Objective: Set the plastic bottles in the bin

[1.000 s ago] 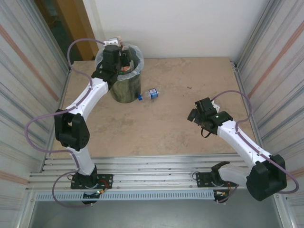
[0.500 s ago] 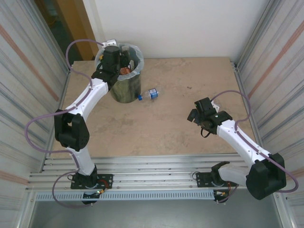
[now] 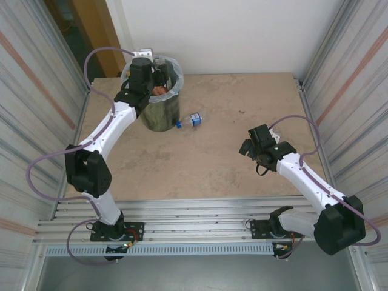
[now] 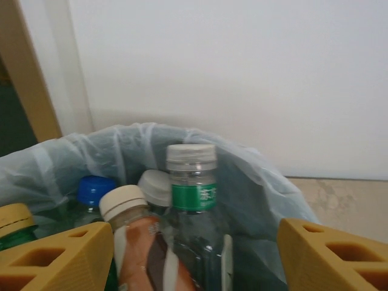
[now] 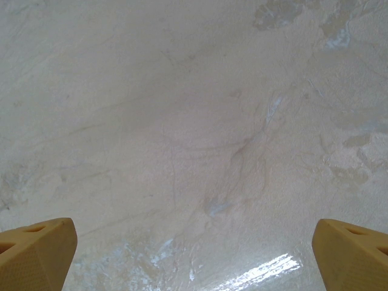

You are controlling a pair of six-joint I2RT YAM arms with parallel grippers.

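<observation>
**A:** What sits at the upper left of the overhead view?

**B:** The bin (image 3: 159, 115), with the left hand (image 3: 159, 77) hanging over its mouth. From the wrist, its fingers (image 4: 60, 254) stand apart in the two lower corners. A clear bottle (image 4: 191, 200) with a green label stands upright between them among other caps, and neither finger touches it. I judge the hand half open and empty.

**A:** So what is left to fetch?

**B:** One loose bottle (image 3: 190, 119) lies on the bench (image 3: 242, 97) just right of the bin, close to its wall but apart from it. Its long axis tilts a little, with the blue cap (image 3: 179, 125) at the lower-left end, pointing at the bin, and the body running up and right.

**A:** Which arm is nearer?

**B:** The left, clearly. The bottle lies below and right of that hand, a short drop past the rim. The right hand (image 3: 250, 147) is at middle right, well apart from the bottle, which lies up and left of it.

**A:** And its state?

**B:** Spread wide with nothing between the fingers, facing bare bench. My guess is that the left hand suits the pick, closing across the bottle's short side.
</observation>
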